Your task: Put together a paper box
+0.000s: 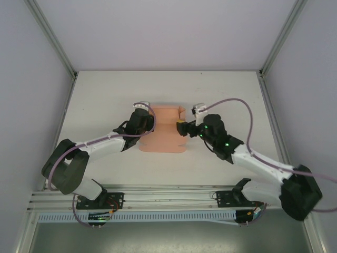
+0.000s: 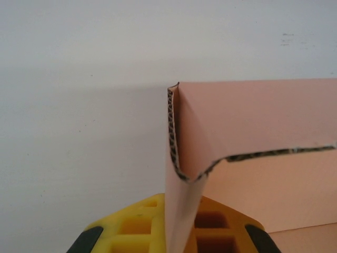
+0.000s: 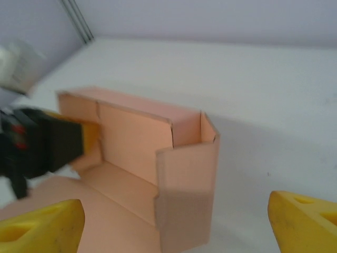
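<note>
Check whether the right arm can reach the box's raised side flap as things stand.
Probably yes: the right claw is open, the upright flap of the paper box stands right before its spread fingers, nothing between; the left claw grips the opposite wall.

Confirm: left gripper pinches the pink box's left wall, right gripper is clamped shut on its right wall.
Wrong on the right gripper: the right wrist view shows it open, fingers spread either side of the right wall of the paper box. The left gripper does pinch the left wall.
</note>
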### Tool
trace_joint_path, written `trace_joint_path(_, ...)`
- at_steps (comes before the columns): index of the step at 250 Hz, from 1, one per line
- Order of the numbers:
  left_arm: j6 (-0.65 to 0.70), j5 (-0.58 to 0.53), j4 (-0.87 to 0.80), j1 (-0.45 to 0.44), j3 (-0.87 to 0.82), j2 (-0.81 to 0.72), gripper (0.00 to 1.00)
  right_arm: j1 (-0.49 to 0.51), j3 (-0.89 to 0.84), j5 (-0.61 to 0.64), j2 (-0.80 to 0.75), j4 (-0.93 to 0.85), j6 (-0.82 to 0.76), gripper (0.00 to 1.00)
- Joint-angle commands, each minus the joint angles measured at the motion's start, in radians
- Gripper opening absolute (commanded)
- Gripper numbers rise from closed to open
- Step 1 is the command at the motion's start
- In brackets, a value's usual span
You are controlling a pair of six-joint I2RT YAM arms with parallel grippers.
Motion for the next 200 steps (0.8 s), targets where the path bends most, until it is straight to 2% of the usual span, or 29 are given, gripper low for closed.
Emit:
trace_joint_path(1,0.022,0.005,0.039,0.006,-0.011,-0.007,0.00,-0.066,-0.058,-0.027,-0.141,-0.058,0.041,0.91)
trace_joint_path(17,0.026,0.014,0.049,0.006,-0.012,-0.008,0.00,-0.138,-0.088,-0.088,-0.195,-0.091,0.069,0.86)
trace_joint_path(33,0.031,0.031,0.060,0.006,-0.016,-0.010,0.00,-0.234,-0.103,-0.167,-0.206,-0.104,0.096,0.76)
trace_joint_path(46,0.034,0.037,0.068,0.006,-0.018,-0.013,0.00,-0.287,-0.105,-0.265,-0.185,-0.102,0.085,0.74)
trace_joint_path(65,0.038,0.050,0.074,0.005,-0.022,-0.017,0.00,-0.318,-0.086,-0.336,-0.117,-0.096,0.061,0.74)
trace_joint_path(82,0.043,0.059,0.080,0.006,-0.026,-0.021,0.00,-0.321,-0.055,-0.399,-0.029,-0.085,0.024,0.74)
trace_joint_path(99,0.043,0.062,0.082,0.006,-0.029,-0.027,0.00,-0.322,-0.003,-0.488,0.069,-0.076,0.003,0.68)
trace_joint_path(130,0.045,0.066,0.082,0.006,-0.033,-0.034,0.00,-0.314,0.085,-0.620,0.226,-0.072,-0.009,0.63)
trace_joint_path(150,0.046,0.064,0.082,0.006,-0.035,-0.034,0.00,-0.286,0.112,-0.661,0.294,-0.032,-0.020,0.61)
trace_joint_path(189,0.051,0.060,0.080,0.006,-0.026,-0.027,0.00,-0.233,0.175,-0.667,0.397,-0.009,-0.018,0.59)
trace_joint_path(200,0.051,0.056,0.077,0.006,-0.025,-0.026,0.00,-0.221,0.188,-0.662,0.418,-0.001,-0.017,0.55)
